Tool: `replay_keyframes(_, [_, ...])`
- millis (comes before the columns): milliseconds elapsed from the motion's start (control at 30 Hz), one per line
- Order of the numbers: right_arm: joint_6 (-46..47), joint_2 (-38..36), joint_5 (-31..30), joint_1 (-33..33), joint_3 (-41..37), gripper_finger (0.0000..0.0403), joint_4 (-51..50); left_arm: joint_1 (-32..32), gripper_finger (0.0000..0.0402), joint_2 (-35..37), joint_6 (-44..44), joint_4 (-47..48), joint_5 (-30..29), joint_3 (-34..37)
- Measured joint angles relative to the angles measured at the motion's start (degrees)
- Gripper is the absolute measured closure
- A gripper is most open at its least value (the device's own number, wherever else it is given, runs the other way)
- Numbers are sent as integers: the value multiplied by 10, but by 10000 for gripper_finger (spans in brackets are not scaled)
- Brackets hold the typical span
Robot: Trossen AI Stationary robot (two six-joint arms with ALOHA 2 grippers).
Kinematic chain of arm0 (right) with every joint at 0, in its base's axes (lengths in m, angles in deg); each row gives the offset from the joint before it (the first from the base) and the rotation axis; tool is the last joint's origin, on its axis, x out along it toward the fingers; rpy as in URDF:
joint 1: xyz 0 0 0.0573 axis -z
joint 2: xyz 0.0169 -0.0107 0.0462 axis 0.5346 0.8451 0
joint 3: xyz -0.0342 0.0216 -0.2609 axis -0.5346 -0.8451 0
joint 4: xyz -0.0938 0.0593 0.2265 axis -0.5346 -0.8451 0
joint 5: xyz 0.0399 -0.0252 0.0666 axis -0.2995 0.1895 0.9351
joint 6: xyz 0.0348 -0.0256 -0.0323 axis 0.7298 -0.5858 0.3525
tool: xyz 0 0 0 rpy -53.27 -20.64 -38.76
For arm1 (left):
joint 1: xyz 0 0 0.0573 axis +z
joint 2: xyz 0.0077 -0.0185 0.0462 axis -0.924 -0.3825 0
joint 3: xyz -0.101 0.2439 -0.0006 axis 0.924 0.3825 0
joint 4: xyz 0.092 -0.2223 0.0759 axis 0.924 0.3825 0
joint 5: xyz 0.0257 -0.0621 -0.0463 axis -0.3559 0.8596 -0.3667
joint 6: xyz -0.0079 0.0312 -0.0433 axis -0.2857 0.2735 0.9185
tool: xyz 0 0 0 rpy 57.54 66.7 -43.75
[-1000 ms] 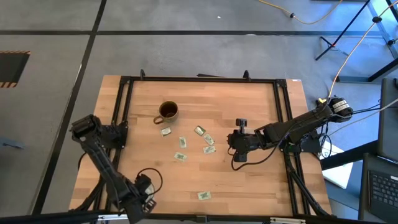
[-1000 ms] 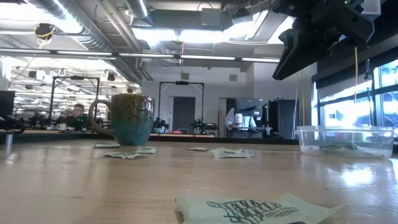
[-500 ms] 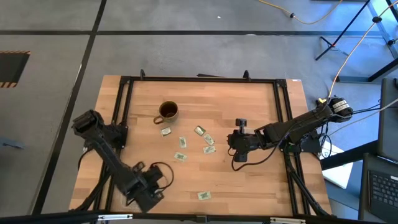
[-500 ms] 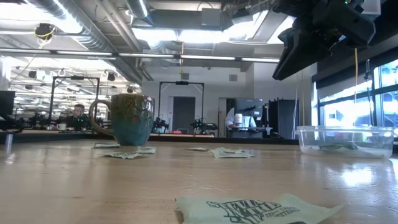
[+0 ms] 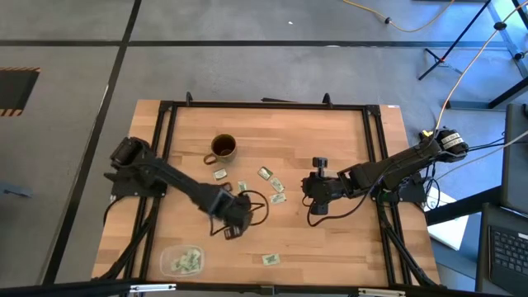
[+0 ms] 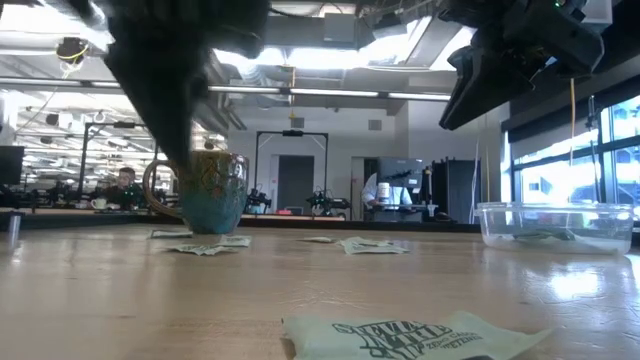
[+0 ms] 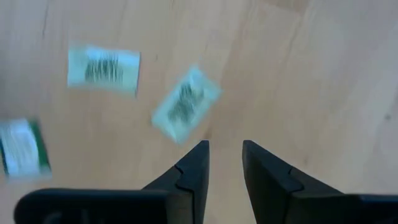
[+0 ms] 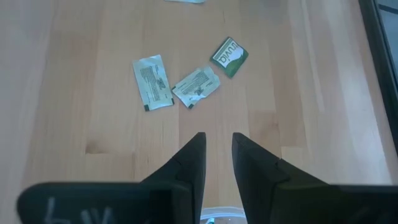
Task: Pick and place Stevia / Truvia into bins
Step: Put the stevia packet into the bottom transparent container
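- Small green-and-white paper sachets [image 5: 277,198] lie loose mid-worktop, one more [image 5: 271,259] near the front edge.
- A shallow clear plastic bin [image 5: 182,260] front-left holds several.
- Left hand [image 5: 232,231] hangs over the sachets, fingers narrowly parted, empty.
- Right hand [image 5: 312,204], also narrowly parted and empty, sits just right of them.
- Brown mug [image 5: 223,148] stands behind on the light wooden worktop [image 5: 330,132].

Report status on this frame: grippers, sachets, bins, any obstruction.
Left gripper over mid-table, fingers slightly apart, empty. Right gripper hovering, empty. Loose sachets on table; near bin holds some. Mug clear of them.
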Motion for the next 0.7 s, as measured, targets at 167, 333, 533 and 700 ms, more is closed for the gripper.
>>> replay_keyframes(167, [0,0,0,0,0,321,-9,31,300,-32,-135,-44,-3,0])
replay_keyframes(333, [1,0,0,0,0,321,-8,46,282,-68,-194,-61,22,0])
replay_keyframes(533, [1,0,0,0,0,321,-9,59,279,-96,-214,-56,27,0])
replay_keyframes(700, [1,0,0,0,0,321,-8,70,300,-105,-215,-54,29,0])
